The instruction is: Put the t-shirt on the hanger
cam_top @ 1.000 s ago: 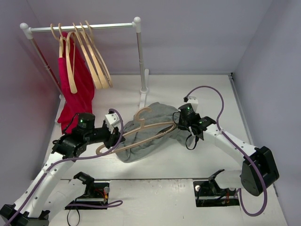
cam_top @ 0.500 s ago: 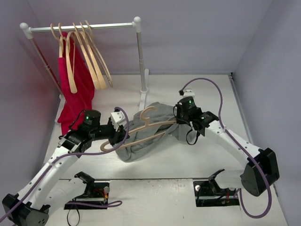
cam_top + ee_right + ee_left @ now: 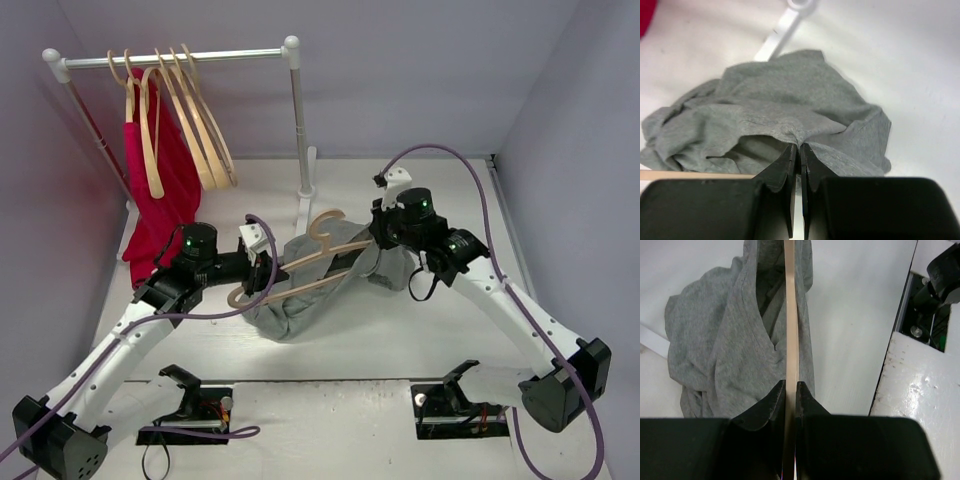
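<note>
Left pincer [image 3: 790, 390] clenched on one end of the hanger [image 3: 790, 315]. Right pincer [image 3: 800, 149] clenched on the fabric edge of the grey t-shirt [image 3: 300, 305]. One t-shirt, bunched mid-bench [image 3: 400, 340], hanger arm in its opening. Rail [image 3: 200, 57] at 11 o'clock: one red garment [image 3: 165, 190], at least four spare hangers [image 3: 212, 150].

Soft, even light, faint shadows, slight blur close to wrist lenses.

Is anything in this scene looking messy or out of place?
The t-shirt lies in a crumpled heap on the table, not spread flat. The hanger, gripped by the left gripper, pokes into its folds at a slant while the right gripper pinches its fabric.
</note>
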Motion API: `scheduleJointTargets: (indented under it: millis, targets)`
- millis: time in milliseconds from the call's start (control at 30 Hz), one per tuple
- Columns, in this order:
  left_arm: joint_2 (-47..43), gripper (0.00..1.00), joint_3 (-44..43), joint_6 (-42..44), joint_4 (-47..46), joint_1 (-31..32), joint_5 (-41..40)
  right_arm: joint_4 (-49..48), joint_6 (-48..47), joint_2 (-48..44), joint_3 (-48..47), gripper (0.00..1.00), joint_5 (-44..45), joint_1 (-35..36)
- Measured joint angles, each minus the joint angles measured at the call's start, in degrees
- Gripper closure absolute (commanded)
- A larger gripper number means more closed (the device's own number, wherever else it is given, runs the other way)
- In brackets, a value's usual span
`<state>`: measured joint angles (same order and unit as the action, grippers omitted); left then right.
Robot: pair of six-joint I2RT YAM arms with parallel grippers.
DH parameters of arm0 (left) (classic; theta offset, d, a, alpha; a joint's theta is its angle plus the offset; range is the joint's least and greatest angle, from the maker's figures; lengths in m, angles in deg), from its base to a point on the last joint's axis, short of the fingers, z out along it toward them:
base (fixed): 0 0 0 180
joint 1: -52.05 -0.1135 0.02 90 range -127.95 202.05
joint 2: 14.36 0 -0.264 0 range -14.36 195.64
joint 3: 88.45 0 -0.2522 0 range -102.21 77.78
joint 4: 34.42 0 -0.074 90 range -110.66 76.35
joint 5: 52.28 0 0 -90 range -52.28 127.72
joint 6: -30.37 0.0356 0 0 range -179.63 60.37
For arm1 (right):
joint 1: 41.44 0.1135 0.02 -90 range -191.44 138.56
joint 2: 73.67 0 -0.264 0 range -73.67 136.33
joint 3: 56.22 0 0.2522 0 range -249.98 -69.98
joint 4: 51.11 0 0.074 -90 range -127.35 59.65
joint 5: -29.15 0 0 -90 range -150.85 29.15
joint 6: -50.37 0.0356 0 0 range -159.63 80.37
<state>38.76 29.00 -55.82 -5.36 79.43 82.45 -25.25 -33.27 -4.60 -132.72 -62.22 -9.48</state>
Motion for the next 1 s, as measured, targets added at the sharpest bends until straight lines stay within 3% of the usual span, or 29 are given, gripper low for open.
scheduleJointTargets:
  millis: [533,1000]
  targets:
    - [7.69,1.0,-5.78,-12.54,-20.72,3.16,-2.84,0.64,-2.36,0.23,-15.9,0.98,-4.93,1.41]
    - [14.76,1.0,-5.77,-23.4,-37.65,4.74,-3.85,0.63,-3.79,1.12,-20.18,0.94,-4.35,2.97]
